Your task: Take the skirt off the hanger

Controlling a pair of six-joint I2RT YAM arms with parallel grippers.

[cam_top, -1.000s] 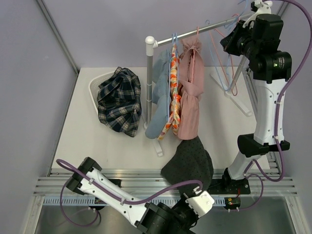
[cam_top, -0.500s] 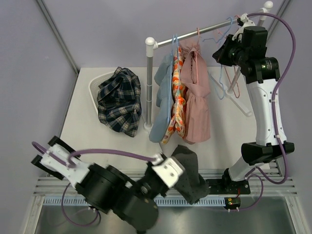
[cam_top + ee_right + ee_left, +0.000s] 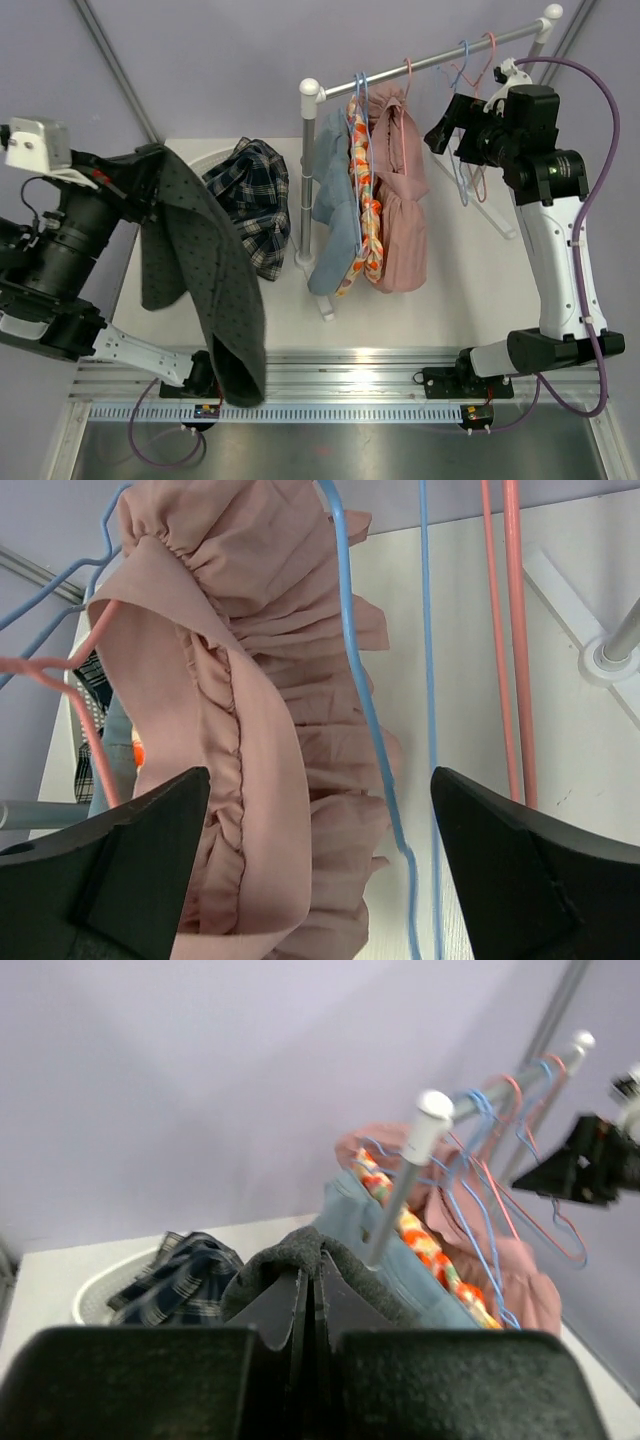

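The dark grey dotted skirt (image 3: pixel 200 265) hangs free of any hanger at the left, draped down from my left gripper (image 3: pixel 148 168). In the left wrist view that gripper (image 3: pixel 310 1278) is shut, with the grey skirt (image 3: pixel 290 1250) folded over its tips. My right gripper (image 3: pixel 448 122) stands open, high beside the rail (image 3: pixel 430 60), holding nothing. In the right wrist view its fingers (image 3: pixel 150 825) spread wide before a pink garment (image 3: pixel 260 710), and a bare blue hanger (image 3: pixel 365 710) hangs between them, untouched.
Blue, floral and pink garments (image 3: pixel 365 190) hang on hangers at the rail's left end, with bare blue and pink hangers (image 3: pixel 462 160) further right. A plaid garment (image 3: pixel 245 200) fills a white basket (image 3: pixel 190 178) behind the grey skirt. The rack's foot (image 3: pixel 490 210) lies under the right arm.
My left arm has swung from the near edge up to the far left, carrying the grey skirt. My right gripper has opened and let go of the hanger.
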